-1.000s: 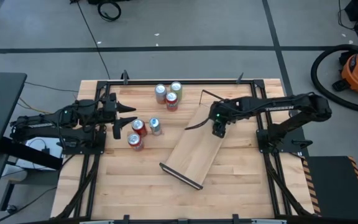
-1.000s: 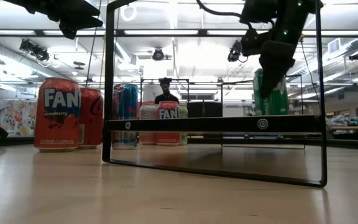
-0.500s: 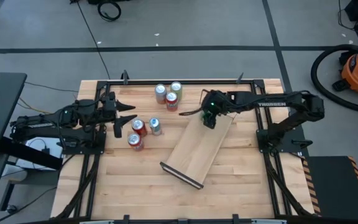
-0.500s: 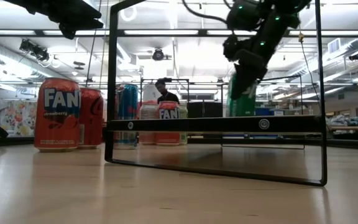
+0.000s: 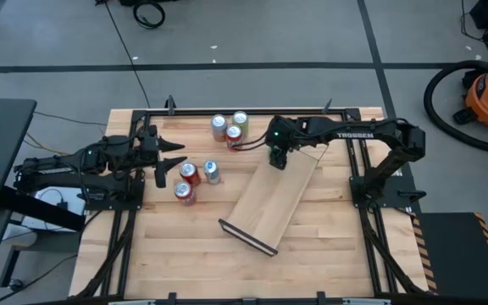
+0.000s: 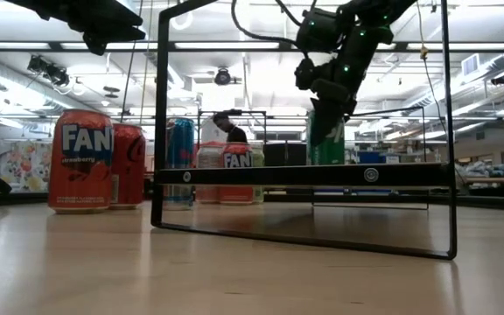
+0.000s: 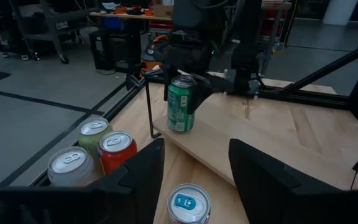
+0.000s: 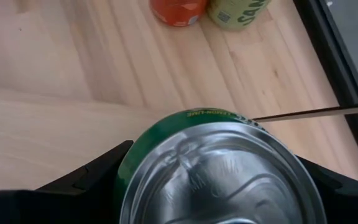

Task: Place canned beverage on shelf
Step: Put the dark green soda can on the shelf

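Right gripper (image 5: 277, 158): clamped on the green can (image 7: 181, 104), fingers on either side of its top, over the far end of the shelf (image 5: 269, 199)
Green can: upright, tilted slightly, its base at or just above the plank near the end with the wire frame; whether it rests on the wood cannot be told
Shelf: light-wood plank lying at an angle on the table (image 5: 329, 241), a black wire frame at each short end; in the low view its near frame (image 6: 304, 175) stands upright across the picture
Left gripper (image 5: 169, 158): waits at the left side of the table, raised, jaws apart with nothing between them
Cans near the left gripper: 3 standing on the table just beyond its fingertips, 2 red (image 5: 190, 173) and 1 silver-topped with a blue tab (image 5: 211, 171)
Cans at the far edge: 3 more in a tight cluster, 1 silver (image 5: 219, 125), 1 pale green (image 5: 240, 119), 1 red (image 5: 234, 135), beside the shelf's far end
Low view: a red Fanta can (image 6: 81, 161) stands at the left, another red can just behind it
Room behind: a person (image 6: 231, 129) stands past the table
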`<state>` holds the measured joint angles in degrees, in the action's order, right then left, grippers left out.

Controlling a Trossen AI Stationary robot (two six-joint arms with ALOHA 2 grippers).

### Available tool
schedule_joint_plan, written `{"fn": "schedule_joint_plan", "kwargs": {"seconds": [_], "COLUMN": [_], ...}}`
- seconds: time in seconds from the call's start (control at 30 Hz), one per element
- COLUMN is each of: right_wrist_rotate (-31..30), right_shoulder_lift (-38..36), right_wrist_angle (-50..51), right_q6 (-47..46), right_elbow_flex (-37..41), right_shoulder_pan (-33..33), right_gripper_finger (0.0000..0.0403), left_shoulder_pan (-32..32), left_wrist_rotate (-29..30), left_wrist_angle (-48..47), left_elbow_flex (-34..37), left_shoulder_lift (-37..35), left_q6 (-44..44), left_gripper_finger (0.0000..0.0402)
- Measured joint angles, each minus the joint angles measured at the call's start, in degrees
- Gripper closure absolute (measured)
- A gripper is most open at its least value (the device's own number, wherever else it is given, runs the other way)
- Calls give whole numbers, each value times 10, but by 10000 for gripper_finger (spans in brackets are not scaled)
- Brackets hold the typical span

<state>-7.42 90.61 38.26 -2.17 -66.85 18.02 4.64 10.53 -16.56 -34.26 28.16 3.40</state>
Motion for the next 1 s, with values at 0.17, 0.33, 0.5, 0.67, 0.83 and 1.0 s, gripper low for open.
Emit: {"fn": "schedule_joint_plan", "kwargs": {"seconds": [0.17, 0.33, 0.5, 0.67, 0.83, 1.0], "right_wrist_rotate": [10, 12, 8, 7, 0, -2], "right_shoulder_lift": [-7, -9, -9, -9, -9, -7], "right_wrist_angle": [5, 10, 8, 8, 8, 28], "right_q6": [-4, -6, -10, -13, -14, -22], "right_elbow_flex": [1, 2, 2, 2, 3, -11], "right_shoulder_pan": [0, -4, -7, -7, -9, -16], "right_gripper_finger": [84, 70, 53, 51, 50, 49], "left_shoulder_pan": [0, 0, 0, 0, 0, 0], "left_wrist_rotate": [-1, -1, -1, -1, -1, -1], "left_wrist_angle": [0, -1, -1, -1, -1, -1], "left_elbow_flex": [0, 0, 0, 0, 0, 0], "left_shoulder_lift": [0, 0, 0, 0, 0, 0], "left_q6": [0, 0, 0, 0, 0, 0], "left_gripper_finger": [210, 210, 210, 210, 210, 210]}}
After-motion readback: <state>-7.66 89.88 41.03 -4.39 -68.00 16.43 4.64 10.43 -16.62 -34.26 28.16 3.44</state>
